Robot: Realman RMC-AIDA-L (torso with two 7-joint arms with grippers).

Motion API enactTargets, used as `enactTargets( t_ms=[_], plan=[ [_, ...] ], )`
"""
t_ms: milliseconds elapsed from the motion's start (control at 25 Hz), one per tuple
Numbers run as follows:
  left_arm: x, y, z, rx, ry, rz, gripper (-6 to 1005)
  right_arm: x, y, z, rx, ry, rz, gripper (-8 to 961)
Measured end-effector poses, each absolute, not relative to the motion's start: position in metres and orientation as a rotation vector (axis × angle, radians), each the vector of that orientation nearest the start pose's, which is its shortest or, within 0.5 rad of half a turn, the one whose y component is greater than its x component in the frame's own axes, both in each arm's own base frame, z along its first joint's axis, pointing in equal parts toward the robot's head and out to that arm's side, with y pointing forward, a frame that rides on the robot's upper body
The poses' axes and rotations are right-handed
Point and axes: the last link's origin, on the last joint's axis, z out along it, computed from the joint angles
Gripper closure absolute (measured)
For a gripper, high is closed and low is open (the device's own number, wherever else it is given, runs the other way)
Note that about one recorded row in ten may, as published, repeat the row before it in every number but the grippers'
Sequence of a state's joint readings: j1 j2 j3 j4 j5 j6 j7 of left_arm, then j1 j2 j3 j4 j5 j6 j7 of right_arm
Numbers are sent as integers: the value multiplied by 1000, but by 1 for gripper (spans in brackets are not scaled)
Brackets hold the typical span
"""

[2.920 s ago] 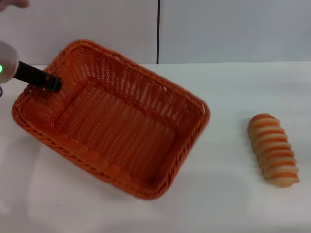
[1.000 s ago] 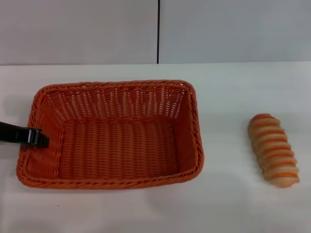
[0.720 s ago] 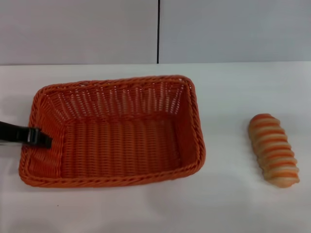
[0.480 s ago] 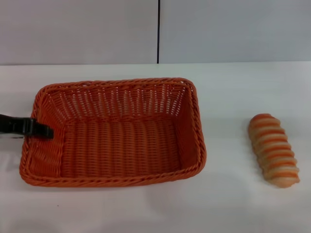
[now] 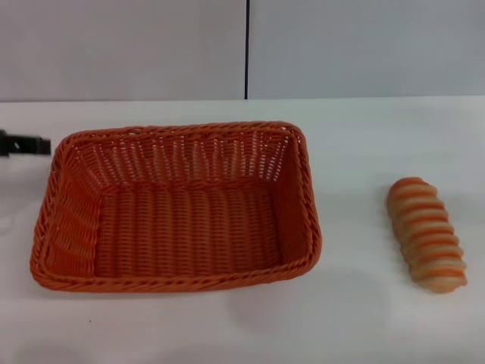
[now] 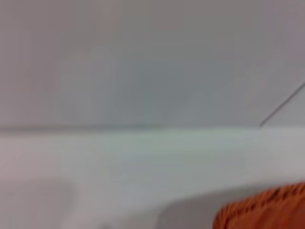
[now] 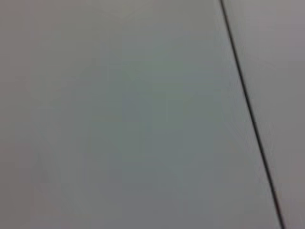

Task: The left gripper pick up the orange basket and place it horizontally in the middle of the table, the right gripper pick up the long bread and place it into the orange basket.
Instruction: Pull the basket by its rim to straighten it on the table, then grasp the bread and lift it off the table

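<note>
The orange basket (image 5: pixel 178 208) rests flat on the white table (image 5: pixel 356 318), long side across the view, left of centre. A corner of the orange basket (image 6: pixel 267 210) shows in the left wrist view. Only the black tip of my left gripper (image 5: pixel 26 144) is seen at the left edge, just outside the basket's far left corner and clear of the rim. The long bread (image 5: pixel 426 233), tan with orange stripes, lies on the table to the right of the basket. My right gripper is out of view.
A grey wall (image 5: pixel 341 45) with a dark vertical seam (image 5: pixel 247 49) stands behind the table. White tabletop lies between basket and bread. The right wrist view shows only grey wall (image 7: pixel 119 119) and a seam.
The basket swung from a diagonal pose to lie across the table. My left gripper then came off its left rim and drew back up and to the left. The bread has not moved.
</note>
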State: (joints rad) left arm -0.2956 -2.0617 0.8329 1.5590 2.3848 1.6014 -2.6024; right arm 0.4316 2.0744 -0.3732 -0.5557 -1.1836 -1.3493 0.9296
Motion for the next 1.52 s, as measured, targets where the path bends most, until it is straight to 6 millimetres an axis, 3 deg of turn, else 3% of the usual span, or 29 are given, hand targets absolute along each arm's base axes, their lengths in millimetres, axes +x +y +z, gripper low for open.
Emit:
enactTargets(
  t_ms=[80,120,280,320,520,720,920,1040,1200,1240,1520],
  plan=[
    [-272,310,126,-2075,-1441,-138,284,320,345,138,-1642,509,1041,356],
    [-280,310,136,-2103,-1320,-267,263,319,343,143,-1695,548,1016,356],
    [-292,307,137,-2124,-1233,-451,225,311,333,161,-1907,700,804,356],
    [-306,301,138,-2121,-1137,-626,226,307,330,164,-1948,739,753,356],
    [-324,289,134,-2091,-977,-774,229,286,319,175,-2105,913,525,356],
    [-339,278,120,-2057,-885,-846,229,266,323,175,-2248,1064,221,356],
    [-344,269,109,-2044,-819,-906,229,261,336,158,-2348,1261,-161,356],
    [-344,269,109,-2044,-819,-906,229,260,342,143,-2399,1297,-260,356],
    [-345,267,105,-2045,-828,-922,229,259,350,126,-2451,1310,-242,356],
    [-344,261,95,-2065,-836,-979,229,262,354,115,-2466,1313,-231,356],
    [-342,257,92,-2080,-838,-1010,229,269,360,80,-2557,1330,-128,356]
  ],
)
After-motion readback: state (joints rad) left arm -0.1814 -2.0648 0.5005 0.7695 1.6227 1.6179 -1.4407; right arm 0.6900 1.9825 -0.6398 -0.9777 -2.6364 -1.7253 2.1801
